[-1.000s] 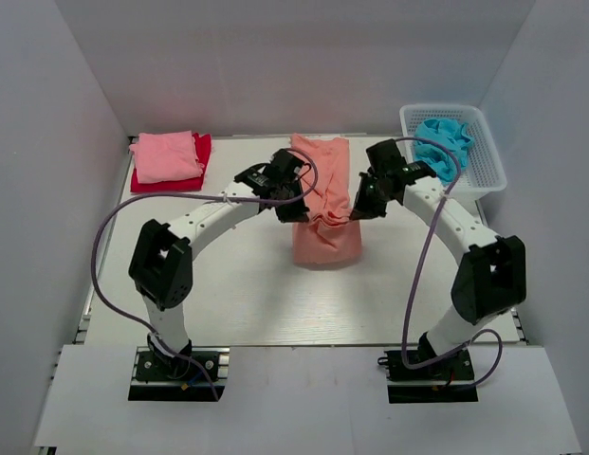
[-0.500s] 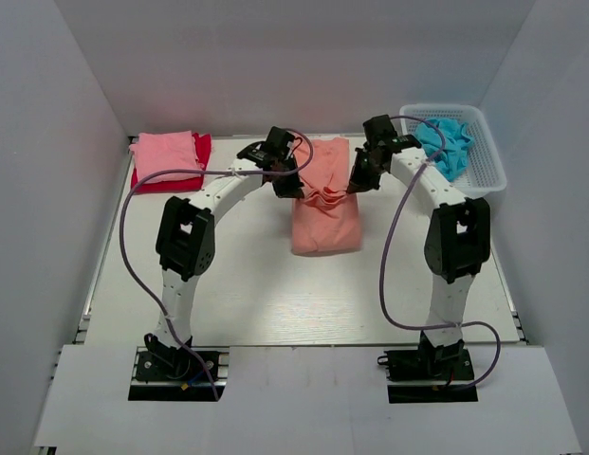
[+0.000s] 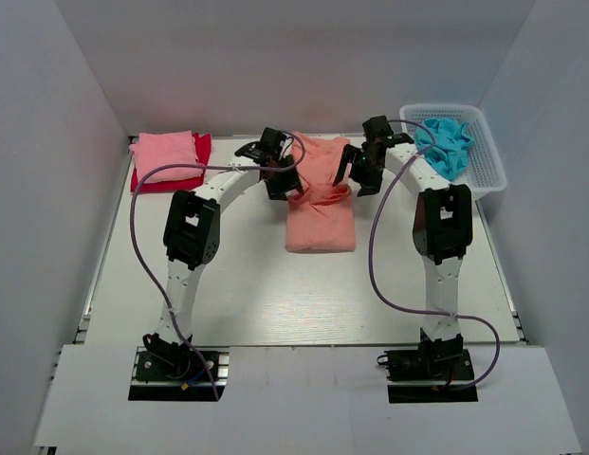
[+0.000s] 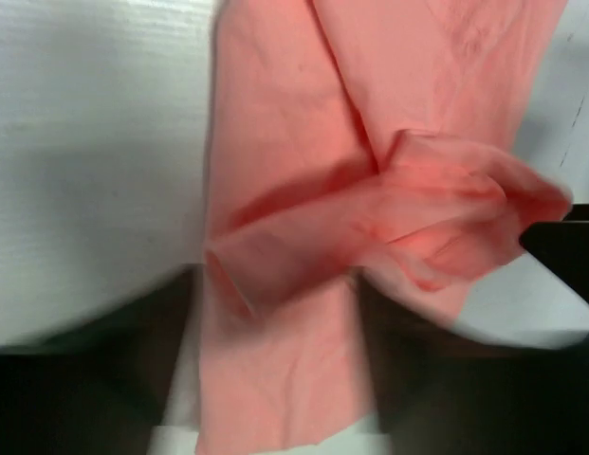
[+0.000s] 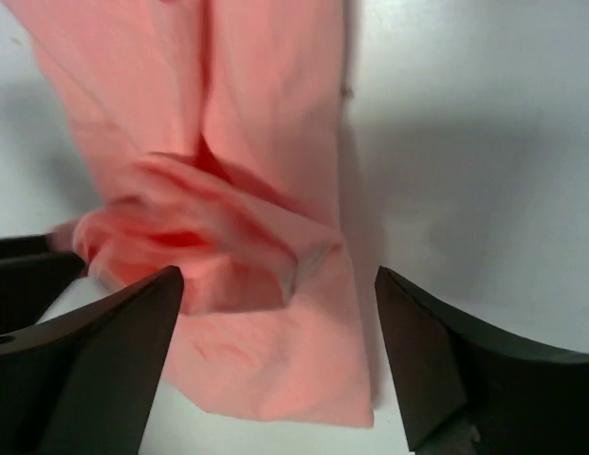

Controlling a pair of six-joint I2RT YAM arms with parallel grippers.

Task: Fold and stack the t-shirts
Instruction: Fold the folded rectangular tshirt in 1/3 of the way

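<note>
The salmon-orange t-shirt lies lengthwise mid-table, with a bunched fold across its middle. My left gripper hangs open over the shirt's left edge, and cloth lies loose below its spread jaws. At the right edge my right gripper is open too, and its jaws straddle the crumpled fold without pinching it. A folded light pink t-shirt rests on a red one at the back left. The turquoise t-shirt sits in the basket.
The white lattice basket stands at the back right corner, close to my right arm. White walls enclose the table on three sides. Purple cables loop from both arms over the near half.
Both arms reached toward the back with the shirt's fold in their grips, then both grippers opened and let go. The fold now lies bunched on the shirt's middle.
</note>
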